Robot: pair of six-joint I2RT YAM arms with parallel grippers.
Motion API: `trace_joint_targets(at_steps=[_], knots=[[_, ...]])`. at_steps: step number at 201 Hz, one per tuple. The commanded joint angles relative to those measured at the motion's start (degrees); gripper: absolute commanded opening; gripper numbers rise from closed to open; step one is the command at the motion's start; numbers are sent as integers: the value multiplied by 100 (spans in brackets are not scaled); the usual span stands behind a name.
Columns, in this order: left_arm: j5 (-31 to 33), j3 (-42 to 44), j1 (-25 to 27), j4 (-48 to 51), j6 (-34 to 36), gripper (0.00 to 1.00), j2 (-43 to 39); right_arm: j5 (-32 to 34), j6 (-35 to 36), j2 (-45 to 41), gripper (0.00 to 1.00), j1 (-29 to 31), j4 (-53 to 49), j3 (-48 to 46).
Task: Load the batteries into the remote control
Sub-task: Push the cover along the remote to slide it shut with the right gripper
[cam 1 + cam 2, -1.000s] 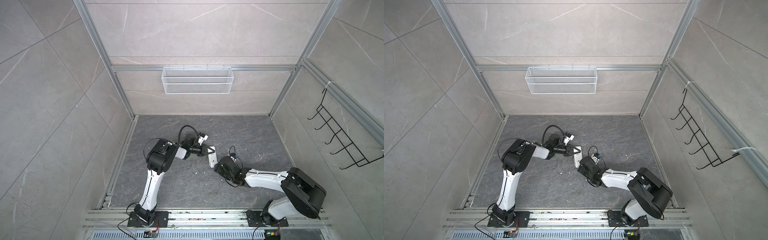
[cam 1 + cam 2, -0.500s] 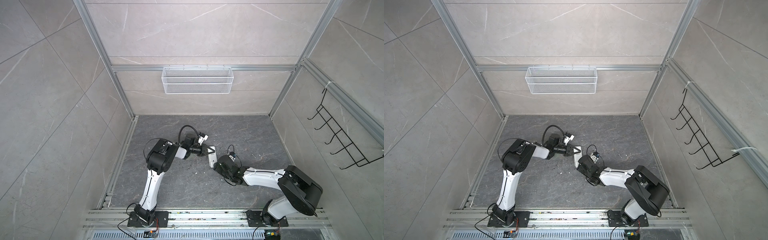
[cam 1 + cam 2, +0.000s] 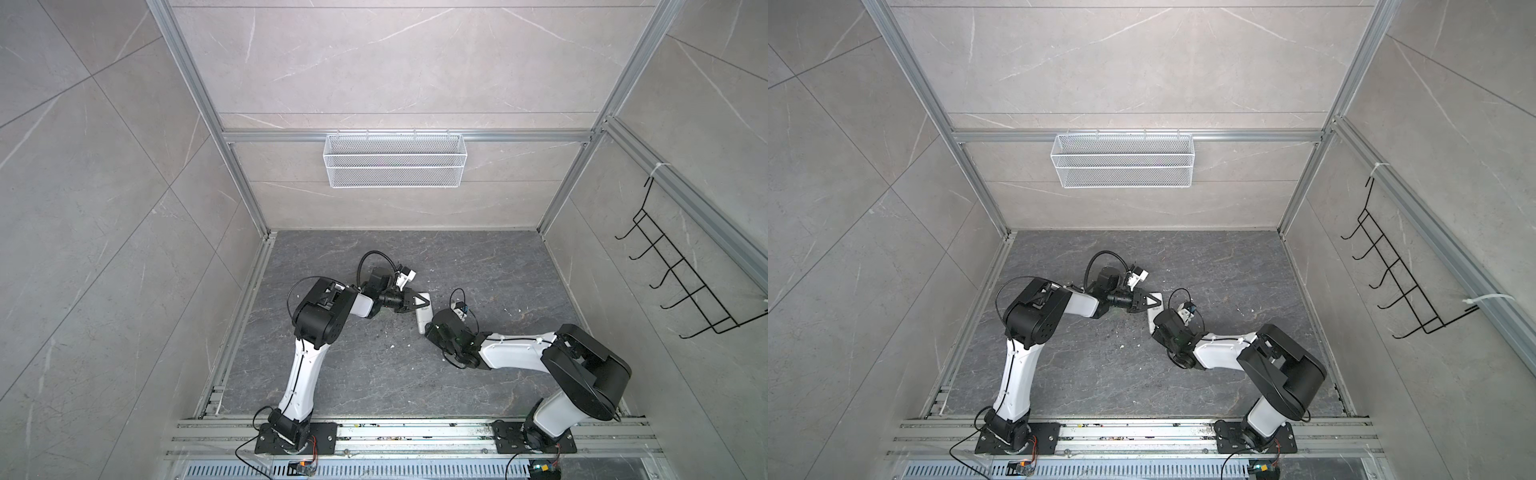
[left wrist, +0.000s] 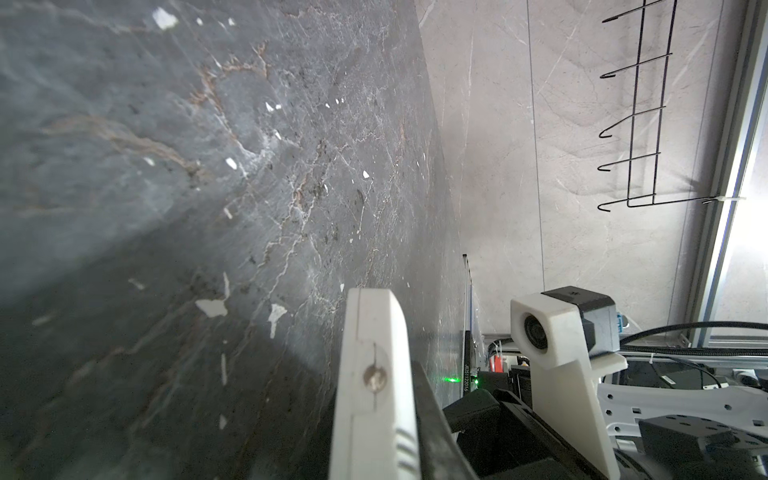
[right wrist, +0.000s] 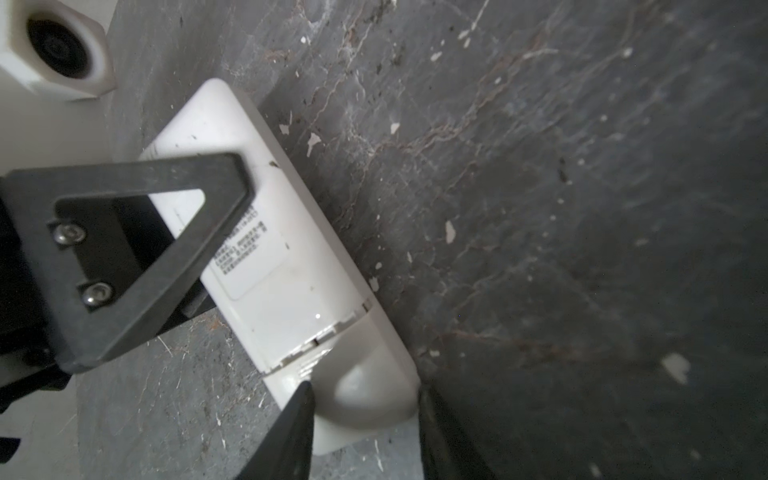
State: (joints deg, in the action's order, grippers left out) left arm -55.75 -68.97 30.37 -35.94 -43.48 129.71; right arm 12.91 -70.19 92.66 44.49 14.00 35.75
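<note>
Where the remote control is: at the middle of the tabletop, back side up, with the label showing.
Left pincer: clamped on the far end of the remote control.
Right pincer: jaws on either side of the near end, at the cover; whether they press it, I cannot tell.
Batteries: not visible in any view.
Risk: I think a squeeze on this smooth rounded end may slip off, or twist the remote control out of my left hold.
Surface: dark veined stone, with white specks scattered on it.
Room: grey tiled walls, a wire basket on the far wall, a hook rack on the right.
</note>
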Motion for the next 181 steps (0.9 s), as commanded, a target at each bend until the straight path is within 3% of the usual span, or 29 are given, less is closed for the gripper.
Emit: trace_joint_targets(at_steps=[1,69,132,181], knots=[[133,-33,79,253,289,0,89,-104,-189,290,38,38,-126,-143],[107,-46,79,254,252,0,106,73,-473,323,35,193,463,-223],[105,-20,77,222,132,0,93,690,-320,640,32,658,2421,-608],[2,6,89,-127,-191,0,186,1062,105,916,25,689,3277,-621]])
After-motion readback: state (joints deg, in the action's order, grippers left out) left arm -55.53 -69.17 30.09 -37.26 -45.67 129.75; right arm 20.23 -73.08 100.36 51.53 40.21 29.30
